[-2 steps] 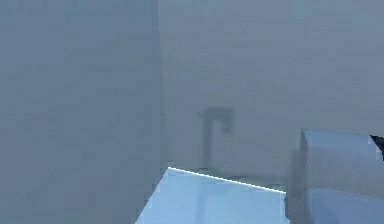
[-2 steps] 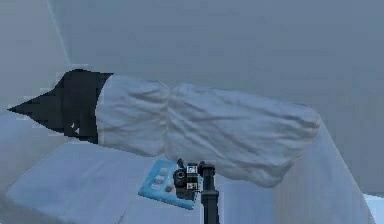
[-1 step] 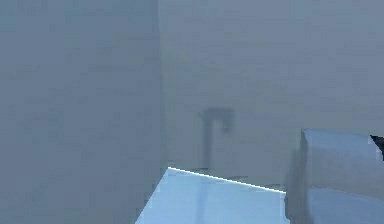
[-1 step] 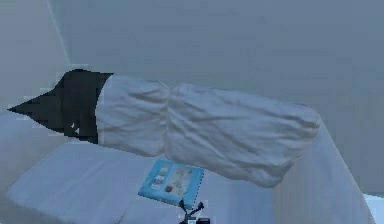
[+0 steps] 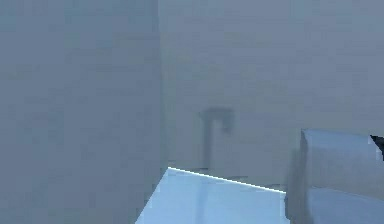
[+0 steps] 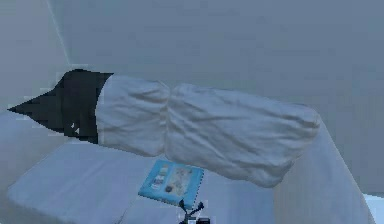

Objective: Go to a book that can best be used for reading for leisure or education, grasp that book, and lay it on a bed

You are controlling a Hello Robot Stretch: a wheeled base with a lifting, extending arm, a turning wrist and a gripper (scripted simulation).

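Note:
A thin light-blue book [image 6: 172, 182] shows low in the arm side view, just left of the middle, over the pale bed [image 6: 70, 180]. Dark parts of my gripper [image 6: 193, 212] rise from the bottom edge and meet the book's near corner. The book has the bed's surface behind it, so I cannot tell whether the gripper holds it or whether it lies on the bed. In the forward view a corner of the floor [image 5: 200, 200] reaches in from the bottom.
A crumpled white blanket [image 6: 215, 130] lies across the bed behind the book, with a dark cloth [image 6: 70, 100] at its left end. A white pillow-like block [image 5: 335, 175] sits at the forward view's right. Plain grey walls [image 5: 90, 90] stand close behind the bed.

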